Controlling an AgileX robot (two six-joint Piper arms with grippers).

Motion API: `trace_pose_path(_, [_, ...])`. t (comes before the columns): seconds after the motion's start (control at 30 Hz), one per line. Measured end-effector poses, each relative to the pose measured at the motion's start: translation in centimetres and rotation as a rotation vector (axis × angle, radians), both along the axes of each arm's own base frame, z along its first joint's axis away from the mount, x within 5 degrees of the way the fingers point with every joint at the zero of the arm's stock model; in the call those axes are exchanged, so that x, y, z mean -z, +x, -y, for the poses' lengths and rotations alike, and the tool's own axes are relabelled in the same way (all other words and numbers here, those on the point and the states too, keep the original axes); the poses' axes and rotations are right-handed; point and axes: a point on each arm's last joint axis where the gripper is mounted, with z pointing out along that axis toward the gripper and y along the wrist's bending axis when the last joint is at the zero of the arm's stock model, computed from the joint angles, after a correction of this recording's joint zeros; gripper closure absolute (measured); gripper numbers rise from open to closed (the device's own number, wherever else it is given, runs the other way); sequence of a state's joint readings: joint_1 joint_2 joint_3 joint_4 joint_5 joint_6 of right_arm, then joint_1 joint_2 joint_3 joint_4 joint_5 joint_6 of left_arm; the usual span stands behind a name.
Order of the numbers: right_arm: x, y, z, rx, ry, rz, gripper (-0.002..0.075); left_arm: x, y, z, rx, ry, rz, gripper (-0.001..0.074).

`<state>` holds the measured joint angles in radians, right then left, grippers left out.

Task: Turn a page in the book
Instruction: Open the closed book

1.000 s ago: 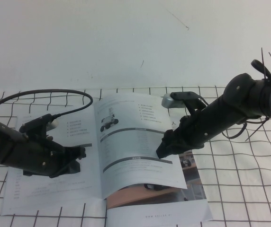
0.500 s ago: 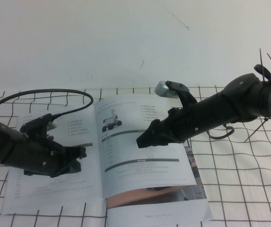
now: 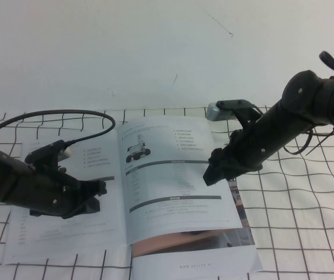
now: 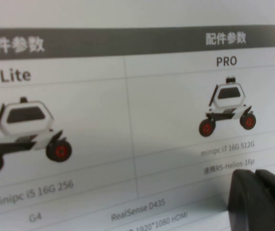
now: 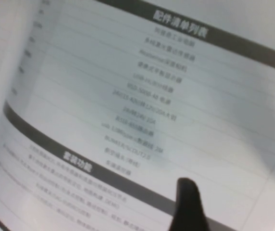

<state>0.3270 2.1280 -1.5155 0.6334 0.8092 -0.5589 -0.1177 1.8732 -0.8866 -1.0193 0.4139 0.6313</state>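
The book [image 3: 62, 233] lies open on the gridded cloth. Its right-hand page [image 3: 167, 186] shows a wheeled robot and two grey bars, and bows slightly above the leaf beneath. My left gripper [image 3: 100, 195] is shut and rests low on the left-hand page. In the left wrist view it [image 4: 260, 199] sits by the text under the Lite and PRO robot pictures [image 4: 128, 120]. My right gripper [image 3: 212, 175] hovers over the right part of the page near its outer edge. In the right wrist view its dark tip [image 5: 188, 204] is just above the page's table and grey bar [image 5: 128, 96].
A black cable [image 3: 50, 116] arcs behind the left arm. The leaf beneath, with a brownish photo [image 3: 184, 240], shows at the book's near edge. The black-lined white cloth [image 3: 307, 233] spreads to the right. A white wall stands behind.
My right gripper swept left across the page, then came back right towards its outer edge. The page, first curled up, now lies flatter. My left gripper has not moved.
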Motion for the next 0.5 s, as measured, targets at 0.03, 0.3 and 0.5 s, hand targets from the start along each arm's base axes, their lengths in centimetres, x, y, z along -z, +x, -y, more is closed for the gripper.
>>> trace_pose_path(0.03, [0.4,0.0,0.0,0.000,-0.002,-0.012,0.0270,0.0,0.0,0.0,0.000,0.000,0.000,0.0737])
trace_pose_path(0.3, [2.3,0.0,-0.5,-0.002,0.033,-0.081,0.0270,0.0,0.0,0.0,-0.006,-0.004,-0.001,0.0737])
trace_pose_path(0.5, [2.1,0.1,-1.3,0.014,0.149,-0.088,0.0270,0.0,0.0,0.0,-0.007,-0.007,-0.001,0.0737])
